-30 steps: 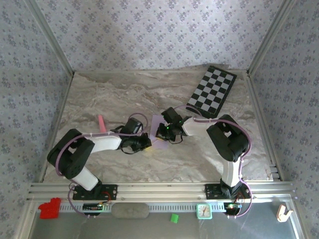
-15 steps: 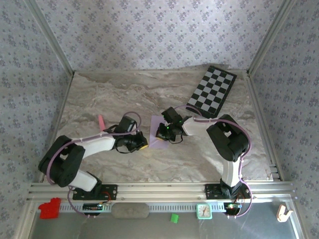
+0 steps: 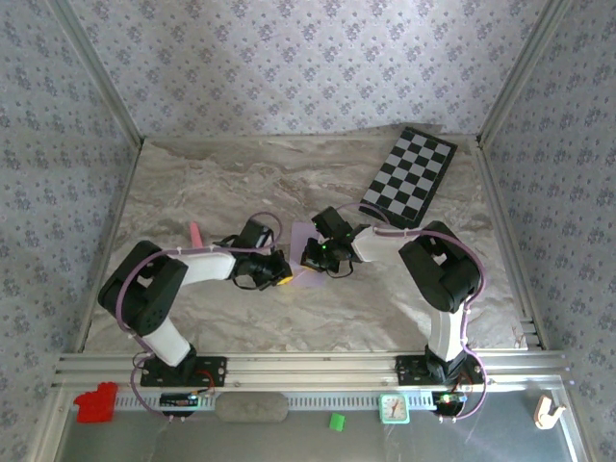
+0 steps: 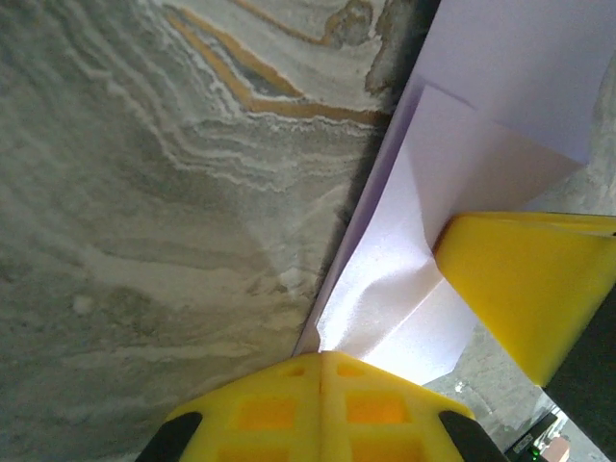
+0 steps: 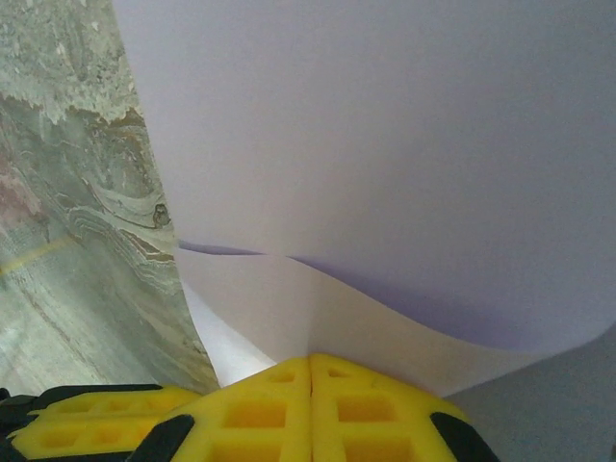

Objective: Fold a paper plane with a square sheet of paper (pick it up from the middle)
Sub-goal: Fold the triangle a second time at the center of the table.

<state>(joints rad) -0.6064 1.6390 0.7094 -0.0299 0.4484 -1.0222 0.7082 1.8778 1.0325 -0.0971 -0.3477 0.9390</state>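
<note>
Pale lilac square sheet of paper [image 3: 300, 241] sits mid-table, the left gripper [image 4: 320, 371] and right gripper [image 5: 310, 371] both clamped on it, apparently mid-fold; next, the raised flap likely needs aligning and creasing.

Soft, even light from above fills the overhead view, which is sharp throughout, with faint short shadows on the marbled table [image 3: 318, 308] beside the square sheet of paper [image 3: 302, 234]. In the left wrist view the sheet glares almost white at its near end. A dark shadow lines its left edge, and the table left of it looks slightly soft. In the right wrist view the sheet is dimmer, violet-grey, darkest under its curl.
</note>
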